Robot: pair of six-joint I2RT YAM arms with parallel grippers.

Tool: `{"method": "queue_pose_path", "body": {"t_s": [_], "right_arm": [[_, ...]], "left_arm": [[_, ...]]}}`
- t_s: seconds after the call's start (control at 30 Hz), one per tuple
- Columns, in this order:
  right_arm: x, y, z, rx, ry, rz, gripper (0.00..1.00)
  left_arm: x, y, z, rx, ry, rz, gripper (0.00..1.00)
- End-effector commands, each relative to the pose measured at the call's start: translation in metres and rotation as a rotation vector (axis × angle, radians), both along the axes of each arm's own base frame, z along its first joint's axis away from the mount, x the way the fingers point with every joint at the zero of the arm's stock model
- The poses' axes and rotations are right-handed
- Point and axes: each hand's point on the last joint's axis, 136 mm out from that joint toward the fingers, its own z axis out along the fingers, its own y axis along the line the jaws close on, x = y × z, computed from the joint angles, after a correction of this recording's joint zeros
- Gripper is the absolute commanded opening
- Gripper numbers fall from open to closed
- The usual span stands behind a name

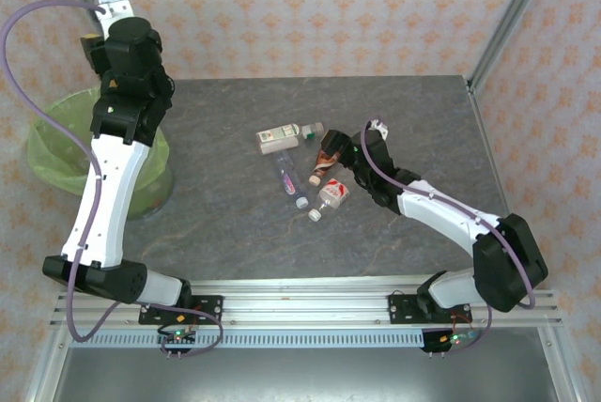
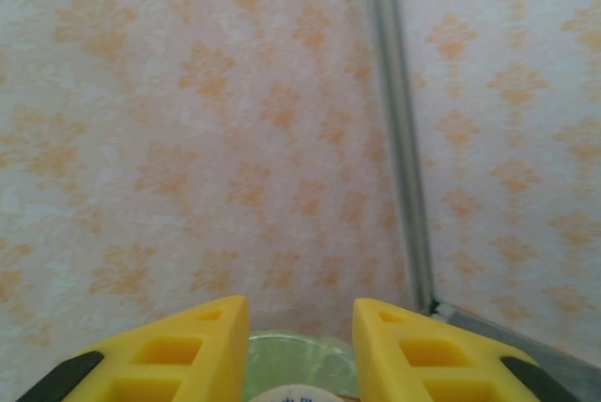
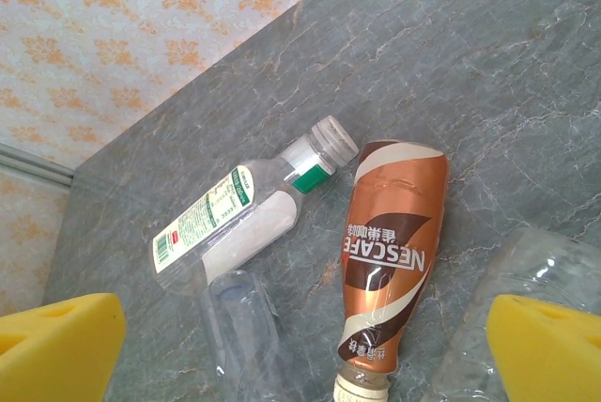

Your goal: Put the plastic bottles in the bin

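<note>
My left gripper [image 2: 300,313] is shut on a clear plastic bottle [image 2: 302,357], held between the yellow fingers [image 2: 202,346] and pointed at the wall. In the top view the left arm [image 1: 127,64] is raised beside the lime-green lined bin [image 1: 47,153]. Several bottles lie mid-table: a white-green one [image 1: 282,139] [image 3: 230,224], an orange-brown one [image 1: 325,156] [image 3: 390,256], a purple-labelled one [image 1: 288,177] and a red-labelled one [image 1: 331,197]. My right gripper [image 3: 302,313] [image 1: 340,153] hangs open over the orange-brown bottle, a finger on each side and apart from it.
The bin stands off the table's left edge. Metal frame posts [image 1: 502,17] rise at the back corners, with patterned walls behind. A clear bottle's base [image 3: 239,317] lies next to the orange-brown one, and another clear bottle [image 3: 526,270] lies to its right.
</note>
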Motion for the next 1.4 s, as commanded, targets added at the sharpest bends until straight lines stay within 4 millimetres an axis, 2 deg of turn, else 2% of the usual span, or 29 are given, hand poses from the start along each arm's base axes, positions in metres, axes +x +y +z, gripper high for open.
{"method": "queue_pose_path", "body": {"t_s": [0.0,0.17,0.33,0.63,0.73,0.83,0.9,0.97,1.03,1.2,1.37], "right_arm": [[0.005,-0.001,0.01,-0.005,-0.013,-0.011,0.99],[0.004,-0.005,0.011,-0.027,-0.013,-0.019,0.99],[0.004,-0.004,0.009,-0.03,-0.006,-0.018,0.99],[0.007,0.004,0.002,-0.02,0.024,0.006,0.99],[0.008,0.006,0.0,-0.023,0.035,0.013,0.99],[0.008,0.007,-0.003,-0.029,0.045,0.015,0.99],[0.007,0.007,-0.004,-0.033,0.048,0.019,0.99],[0.007,0.007,-0.005,-0.036,0.05,0.021,0.99],[0.007,0.007,-0.006,-0.043,0.054,0.022,0.99],[0.006,0.006,-0.008,-0.052,0.062,0.025,0.99],[0.005,0.005,-0.009,-0.062,0.065,0.026,0.99]], "left_arm": [[-0.007,0.025,-0.008,0.016,0.01,0.152,0.0],[-0.016,0.053,-0.019,0.019,0.029,0.307,0.0],[-0.036,0.085,-0.037,-0.084,-0.038,0.388,0.0],[-0.051,0.102,-0.072,-0.072,0.037,0.538,0.01],[-0.058,0.111,-0.084,-0.084,0.044,0.594,0.09],[-0.059,0.118,-0.095,-0.11,0.048,0.608,0.23],[-0.058,0.119,-0.1,-0.108,0.056,0.618,0.39],[-0.058,0.12,-0.102,-0.108,0.062,0.628,0.64],[-0.056,0.12,-0.104,-0.118,0.065,0.622,0.76],[-0.047,0.117,-0.11,-0.168,0.074,0.568,0.93],[-0.038,0.113,-0.113,-0.206,0.08,0.516,1.0]]}}
